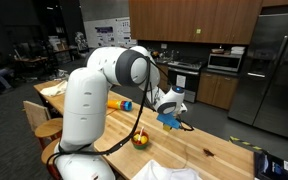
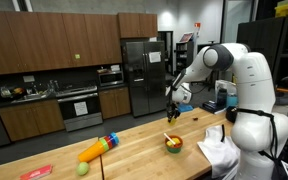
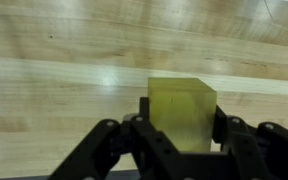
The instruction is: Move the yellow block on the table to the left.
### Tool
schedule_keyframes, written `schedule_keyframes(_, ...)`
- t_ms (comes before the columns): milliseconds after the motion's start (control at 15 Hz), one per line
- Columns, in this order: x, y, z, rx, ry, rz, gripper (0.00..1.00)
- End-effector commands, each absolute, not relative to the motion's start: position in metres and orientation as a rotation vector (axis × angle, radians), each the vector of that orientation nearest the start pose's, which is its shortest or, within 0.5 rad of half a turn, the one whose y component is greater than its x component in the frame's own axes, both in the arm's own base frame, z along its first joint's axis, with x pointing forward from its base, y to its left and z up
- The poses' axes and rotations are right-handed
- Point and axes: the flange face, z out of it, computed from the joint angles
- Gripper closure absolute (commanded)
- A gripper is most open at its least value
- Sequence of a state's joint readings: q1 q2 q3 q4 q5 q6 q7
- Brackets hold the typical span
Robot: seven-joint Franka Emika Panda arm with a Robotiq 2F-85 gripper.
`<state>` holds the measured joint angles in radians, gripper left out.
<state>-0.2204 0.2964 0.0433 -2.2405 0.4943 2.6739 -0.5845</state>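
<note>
In the wrist view the pale-yellow block [image 3: 182, 113] sits between my gripper's [image 3: 180, 128] two black fingers, which press on its left and right sides. The striped light-wood table [image 3: 74, 60] lies beyond it. In both exterior views the gripper [image 1: 170, 117] [image 2: 171, 117] points down at the table [image 1: 219, 150] [image 2: 134, 140], close to its surface. The block is small but visible there. I cannot tell whether the block touches the table.
A green bowl with yellow contents [image 1: 141, 140] [image 2: 173, 144] stands near the gripper. A long yellow-orange object with a blue cylinder [image 2: 97, 149] [image 1: 119, 102] and a green ball [image 2: 82, 169] lie further along. White cloth [image 2: 216, 150] lies by the robot base.
</note>
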Motion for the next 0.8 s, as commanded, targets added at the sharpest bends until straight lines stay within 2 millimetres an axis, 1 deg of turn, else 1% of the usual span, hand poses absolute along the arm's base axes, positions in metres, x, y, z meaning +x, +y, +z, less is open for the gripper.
schedule_keyframes(0, 0.552, -0.104, 0.242, -2.932, 0.07, -0.341, 0.66)
schedule_keyframes(67, 0.555, -0.089, 0.234, -2.932, 0.068, -0.348, 0.71)
schedule_keyframes(200, 0.563, -0.065, 0.223, -2.92, 0.063, -0.354, 0.71)
schedule_keyframes(467, 0.579, -0.01, 0.203, -2.909, 0.061, -0.407, 0.71)
schedule_keyframes(600, 0.582, 0.008, 0.197, -2.932, 0.046, -0.451, 0.71)
schedule_keyframes(733, 0.585, 0.016, 0.194, -2.971, 0.012, -0.483, 0.71)
